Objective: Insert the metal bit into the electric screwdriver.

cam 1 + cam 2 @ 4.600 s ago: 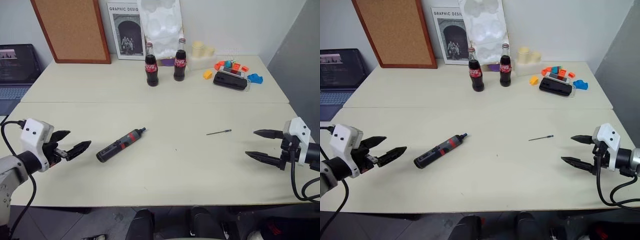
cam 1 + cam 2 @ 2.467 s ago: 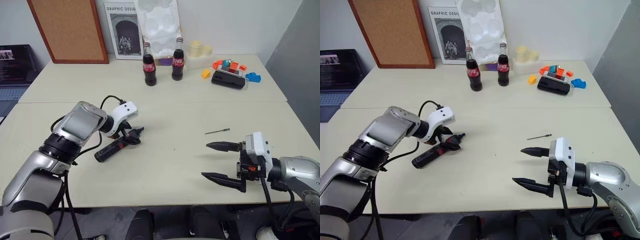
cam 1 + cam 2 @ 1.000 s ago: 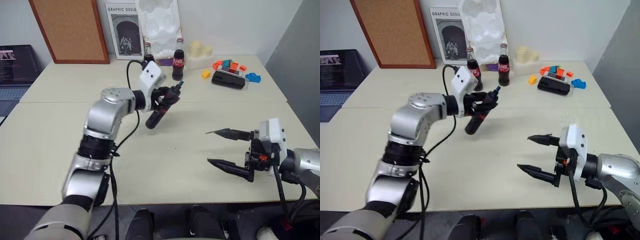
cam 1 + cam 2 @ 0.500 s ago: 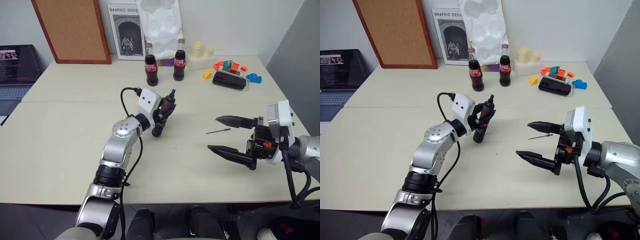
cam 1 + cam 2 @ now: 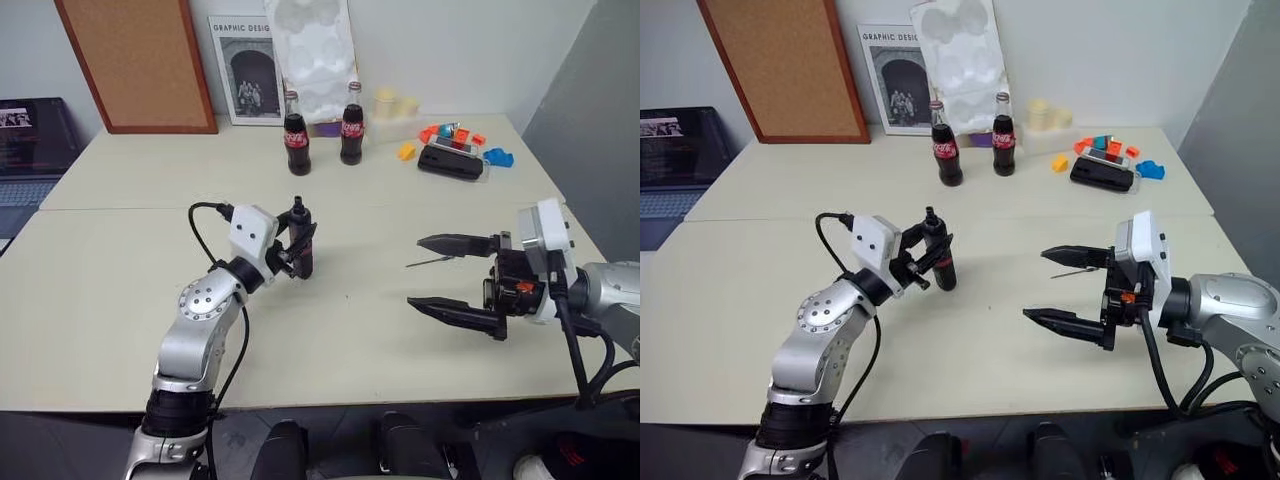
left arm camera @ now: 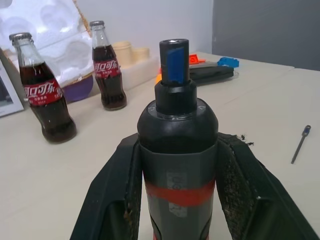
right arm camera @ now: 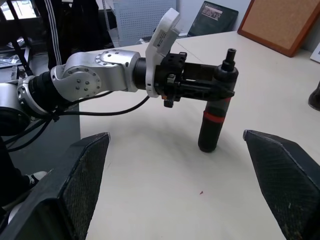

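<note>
The scene is evenly and brightly lit from above. Soft, short shadows are cast on the pale surface [image 5: 120, 300]. In the left wrist view, the fingers [image 6: 245, 195] are slightly blurred at the lower edge.

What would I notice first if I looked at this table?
Probably the left gripper near the middle of the table, clamped on the electric screwdriver, which stands upright with its nose pointing up. Across from it, on the right, the right gripper has its black fingers spread wide, and the thin metal bit lies on the table by it. At the back stand two cola bottles.
</note>
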Action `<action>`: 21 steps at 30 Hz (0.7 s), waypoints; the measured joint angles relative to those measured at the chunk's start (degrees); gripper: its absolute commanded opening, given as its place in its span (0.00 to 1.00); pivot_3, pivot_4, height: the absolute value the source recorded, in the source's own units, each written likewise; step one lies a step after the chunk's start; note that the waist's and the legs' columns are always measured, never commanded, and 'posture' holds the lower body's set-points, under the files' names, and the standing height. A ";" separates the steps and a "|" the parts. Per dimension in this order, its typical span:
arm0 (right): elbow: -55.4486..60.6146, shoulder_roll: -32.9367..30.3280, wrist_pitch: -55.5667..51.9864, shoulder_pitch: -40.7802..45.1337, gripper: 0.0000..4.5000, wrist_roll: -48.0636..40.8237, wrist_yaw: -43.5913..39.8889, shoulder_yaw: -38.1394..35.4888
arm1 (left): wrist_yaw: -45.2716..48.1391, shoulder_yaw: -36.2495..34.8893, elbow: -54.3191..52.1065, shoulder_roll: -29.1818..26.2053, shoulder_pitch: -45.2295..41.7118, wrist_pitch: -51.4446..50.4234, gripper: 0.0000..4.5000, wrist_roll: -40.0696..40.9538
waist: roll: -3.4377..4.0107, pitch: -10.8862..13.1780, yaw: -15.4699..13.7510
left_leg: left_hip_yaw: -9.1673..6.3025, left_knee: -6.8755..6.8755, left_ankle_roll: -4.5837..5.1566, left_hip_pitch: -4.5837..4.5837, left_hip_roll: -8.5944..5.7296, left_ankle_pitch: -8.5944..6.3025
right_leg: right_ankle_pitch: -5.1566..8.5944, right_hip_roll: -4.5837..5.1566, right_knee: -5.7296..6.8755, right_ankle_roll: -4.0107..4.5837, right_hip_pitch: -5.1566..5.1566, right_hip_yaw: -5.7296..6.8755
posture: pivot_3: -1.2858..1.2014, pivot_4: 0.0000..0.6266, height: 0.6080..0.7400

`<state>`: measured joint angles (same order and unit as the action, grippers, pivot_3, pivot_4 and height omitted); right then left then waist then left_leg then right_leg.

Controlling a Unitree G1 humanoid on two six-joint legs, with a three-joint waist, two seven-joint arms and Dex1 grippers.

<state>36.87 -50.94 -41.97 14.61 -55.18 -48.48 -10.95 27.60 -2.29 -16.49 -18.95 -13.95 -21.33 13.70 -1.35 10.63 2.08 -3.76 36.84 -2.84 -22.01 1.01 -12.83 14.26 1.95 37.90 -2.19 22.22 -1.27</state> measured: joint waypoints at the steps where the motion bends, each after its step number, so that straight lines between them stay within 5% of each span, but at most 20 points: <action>1: -0.68 -0.02 0.03 0.21 1.00 0.16 -0.24 0.43 | -0.28 -0.78 -1.39 -0.37 1.24 -1.03 0.37 0.97 | 0.00 0.00 0.00 | 0.04 -0.01 0.00 0.02 0.04 0.00 | 0.00 0.00 -0.02 0.00 0.00 0.01 | 0.52 0.24 1.00; 11: -5.15 -0.39 2.73 3.75 1.00 7.18 -2.82 4.27 | -2.68 -0.29 -1.57 0.14 -0.73 -2.95 0.37 1.65 | 0.00 0.00 -0.10 | 0.21 -0.02 -0.03 -0.01 0.36 -0.02 | 0.00 -0.18 -0.18 0.01 0.05 0.12 | 0.52 0.24 1.00; 21: -31.47 -3.82 21.07 20.55 1.00 37.24 -14.04 23.36 | -3.25 3.25 1.40 0.24 -7.25 -0.27 0.37 -1.72 | -0.04 0.06 -0.36 | 0.32 -0.16 -0.07 -1.00 0.44 -0.04 | -0.30 -0.41 -0.23 -0.20 1.05 -0.04 | 0.52 0.24 1.00</action>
<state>5.40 -54.76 -20.89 35.17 -17.94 -62.52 12.41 24.35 0.96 -15.10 -18.71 -21.20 -21.60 11.98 -1.38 10.70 1.72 -3.43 36.67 -2.91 -23.00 1.45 -12.87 13.96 1.54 37.66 -2.39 23.27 -1.31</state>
